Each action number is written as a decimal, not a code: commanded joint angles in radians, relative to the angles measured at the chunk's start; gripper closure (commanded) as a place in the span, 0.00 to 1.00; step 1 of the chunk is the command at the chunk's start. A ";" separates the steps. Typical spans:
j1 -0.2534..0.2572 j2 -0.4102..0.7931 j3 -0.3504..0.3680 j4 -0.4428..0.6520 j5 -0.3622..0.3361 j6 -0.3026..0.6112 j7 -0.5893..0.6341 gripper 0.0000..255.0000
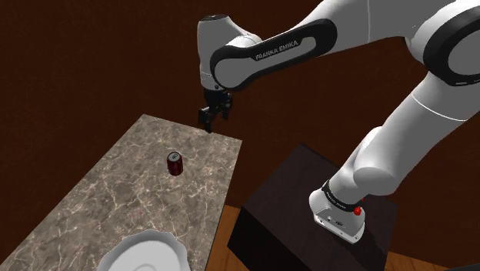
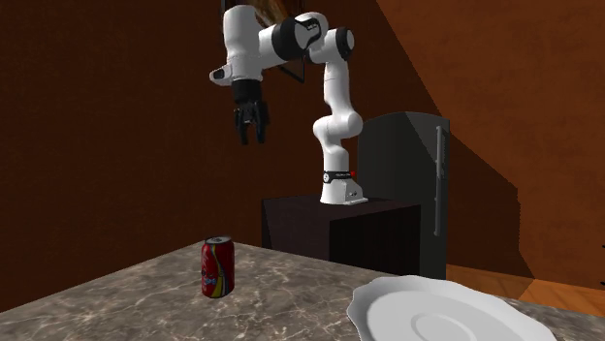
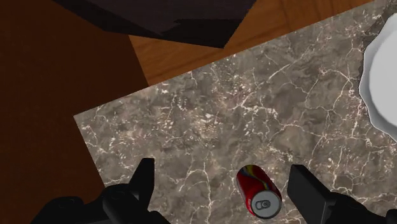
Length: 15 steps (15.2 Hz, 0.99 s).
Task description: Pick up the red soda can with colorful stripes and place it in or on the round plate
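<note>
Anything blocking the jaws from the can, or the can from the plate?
Nothing visible. The open jaws hang above the red soda can, air between them; between can and white plate lies just tabletop.

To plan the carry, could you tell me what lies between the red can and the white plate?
Only bare marbled tabletop lies between the red can and the white plate, as the shoulder view shows.

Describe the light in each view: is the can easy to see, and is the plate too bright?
Shoulder view: dim overall, dark walls, yet the red can stands out on the marbled table; the plate is shaded inside. Second exterior view: the can reads clearly, the plate pale, no glare. Wrist view: even light; the plate is the brightest patch.
</note>
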 commanded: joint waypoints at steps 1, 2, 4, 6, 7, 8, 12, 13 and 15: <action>0.013 0.086 0.011 0.050 -0.038 0.026 0.045 0.00; 0.020 0.128 0.014 0.078 -0.057 0.034 0.065 0.00; 0.039 0.210 0.015 0.138 -0.096 0.045 0.104 0.00; 0.062 0.293 0.011 0.204 -0.133 0.051 0.139 0.00; 0.074 0.335 0.008 0.239 -0.151 0.051 0.156 0.00; 0.087 0.376 0.004 0.275 -0.168 0.050 0.171 0.00; 0.142 0.544 -0.017 0.439 -0.225 0.033 0.219 0.00; 0.157 0.587 -0.023 0.484 -0.236 0.026 0.228 0.00; 0.186 0.674 -0.036 0.582 -0.257 0.006 0.243 0.00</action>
